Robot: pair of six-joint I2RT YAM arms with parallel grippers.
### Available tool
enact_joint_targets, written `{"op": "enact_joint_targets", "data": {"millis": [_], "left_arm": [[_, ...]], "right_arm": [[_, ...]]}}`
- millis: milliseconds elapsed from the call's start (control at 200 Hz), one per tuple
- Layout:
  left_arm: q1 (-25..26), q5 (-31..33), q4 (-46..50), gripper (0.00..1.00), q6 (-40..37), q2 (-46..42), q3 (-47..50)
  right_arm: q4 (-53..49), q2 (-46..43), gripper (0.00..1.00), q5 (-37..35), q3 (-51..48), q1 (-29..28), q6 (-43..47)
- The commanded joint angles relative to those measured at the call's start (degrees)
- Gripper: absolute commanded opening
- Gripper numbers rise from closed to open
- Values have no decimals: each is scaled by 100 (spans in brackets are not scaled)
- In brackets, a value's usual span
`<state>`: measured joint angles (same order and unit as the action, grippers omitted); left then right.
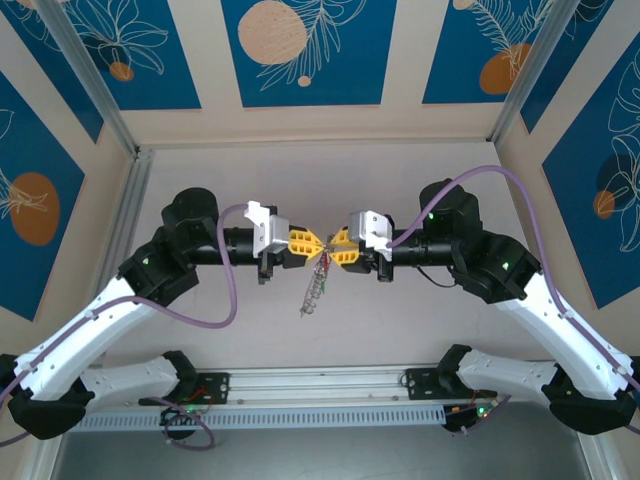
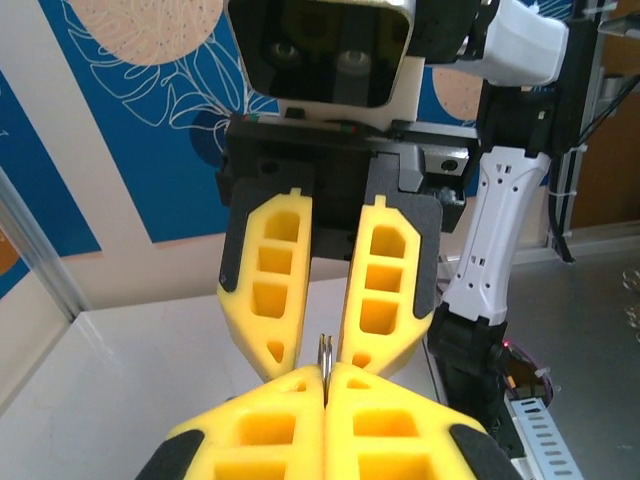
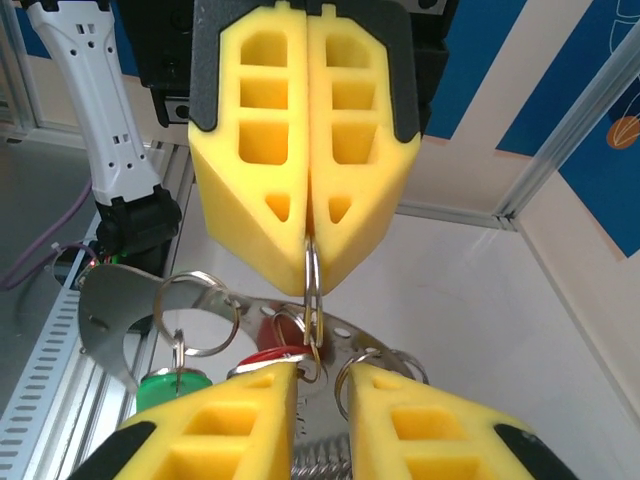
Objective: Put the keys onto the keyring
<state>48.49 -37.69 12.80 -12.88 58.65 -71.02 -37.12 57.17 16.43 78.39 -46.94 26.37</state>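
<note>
Meet-up above desk. Left gripper pressed together, pinching keyring edge-on: steadying it, we reckon, for threading. Right gripper slightly spread at ring's lower arc. Green key, red key hang below.

light: bright, even | shadows: faint, soft | wrist views: nearest parts slightly blurred
</note>
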Motion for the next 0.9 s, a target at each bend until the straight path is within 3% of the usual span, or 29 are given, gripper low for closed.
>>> {"op": "enact_joint_targets", "data": {"millis": [0,335,540,720,890], "left_arm": [[-59,-289,-689,0,249,-49,83],[-172,-566,-1967,0,939,-9,533],[-278,-835,-3683,0,2004,113,1091],[-321,-957,-4432,0,2505,262,1232],[-382,-889,-4412,0,2584,285,1210]], "right_arm": [[158,-73,17,244,-106,25,-105],[281,-35,5,377,-167,27,-145],[450,-51,3,583,-221,36,-192],[564,-56,6,668,-208,61,-230],[670,-176,24,557,-291,111,-306]]}}
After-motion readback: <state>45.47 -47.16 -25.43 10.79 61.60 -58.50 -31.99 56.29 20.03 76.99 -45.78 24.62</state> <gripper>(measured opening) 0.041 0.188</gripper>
